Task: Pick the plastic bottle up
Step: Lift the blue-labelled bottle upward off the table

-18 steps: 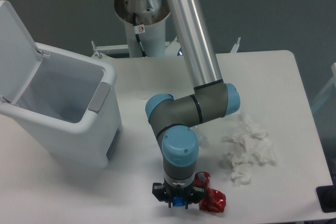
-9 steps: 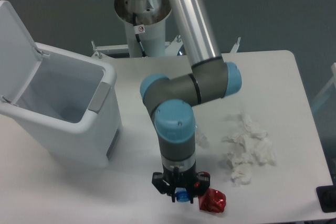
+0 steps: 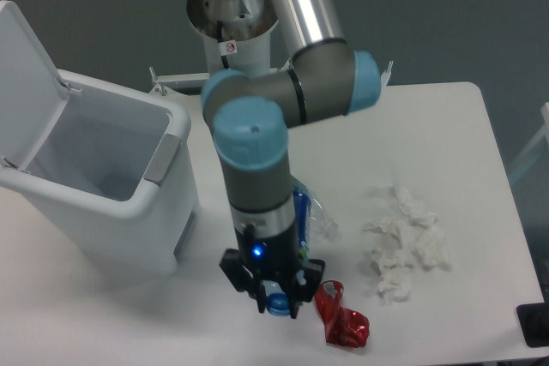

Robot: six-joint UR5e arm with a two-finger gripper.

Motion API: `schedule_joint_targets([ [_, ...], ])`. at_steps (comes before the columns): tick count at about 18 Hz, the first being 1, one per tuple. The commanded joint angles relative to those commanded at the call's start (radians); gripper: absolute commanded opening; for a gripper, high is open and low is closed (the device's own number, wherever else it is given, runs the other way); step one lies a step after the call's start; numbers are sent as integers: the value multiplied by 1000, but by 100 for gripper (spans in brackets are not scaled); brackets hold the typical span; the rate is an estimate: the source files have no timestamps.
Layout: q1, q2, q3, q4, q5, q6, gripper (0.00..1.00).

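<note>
the jaws [image 3: 276, 295] point down at the near edge of the bench [image 3: 446, 126], closed on the plastic bottle [image 3: 302, 212] just behind its blue cap [image 3: 277, 304]; cap pokes out below the jaws toward the camera, while the clear body w/ blue label runs up and back behind the wrist, mostly hidden by the arm. bottle looks lifted and tilted, cap end lowest, but whether any part touches the bench can't be told. exact gap between the fingers is hidden by the black housing, only that they clamp the neck from both sides. a blue light glows on the wrist just above the jaws. right of the jaws, just beside them, lies a crushed shiny red can [image 3: 341, 319] on the bench, apart from the cap. further right and a bit back from the jaws sits a heap of crumpled white tissue [image 3: 405, 246], well apart from can and bottle. left and back of the jaws stands a white bin [image 3: 111, 203] w/ its lid [image 3: 26, 83] swung open, inside looks bare as far as can be seen. behind the jaws, at the far side of the bench, is the arm's base column [image 3: 233, 49]. a dark object [image 3: 533, 325] is cut off at the frame edge far right of the jaws.
</note>
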Motion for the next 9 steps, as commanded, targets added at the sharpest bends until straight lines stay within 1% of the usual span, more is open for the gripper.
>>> schedule_joint_targets([
  [1,0,11,2,-28,2,3,4],
  [5,14,52,3,-91,2,25,4],
  [8,32,66,2,-157,8,42,4],
  [9,37,86,5,-174,8,46,3],
])
